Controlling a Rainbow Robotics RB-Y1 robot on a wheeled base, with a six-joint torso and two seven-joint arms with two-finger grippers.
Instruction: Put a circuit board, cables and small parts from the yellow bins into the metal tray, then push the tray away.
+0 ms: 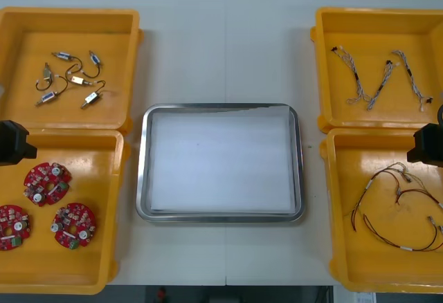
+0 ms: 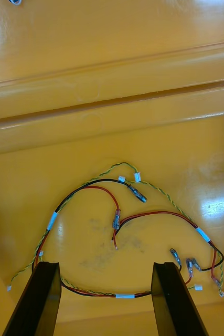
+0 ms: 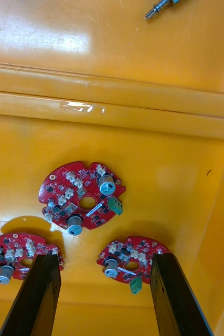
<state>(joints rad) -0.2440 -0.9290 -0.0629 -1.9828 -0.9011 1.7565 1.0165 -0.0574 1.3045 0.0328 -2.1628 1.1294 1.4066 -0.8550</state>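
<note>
The metal tray (image 1: 141, 178), white inside, lies at the table's middle with nothing in it. Three round red circuit boards (image 1: 47, 182) lie in the near left yellow bin (image 1: 104, 261). My left gripper (image 1: 12, 142) hovers over that bin's far edge. In the left wrist view it (image 3: 106, 299) is open above the boards (image 3: 83, 197), holding nothing. My right gripper (image 1: 426, 144) hangs over the near right bin (image 1: 339, 248). In the right wrist view it (image 2: 105, 302) is open above the red and yellow cables (image 2: 127, 220).
The far left bin (image 1: 21, 40) holds several small metal parts (image 1: 73, 78). Twisted blue and white cables (image 1: 384, 78) lie in the far right bin (image 1: 332, 95). Bare table surrounds the tray on all sides.
</note>
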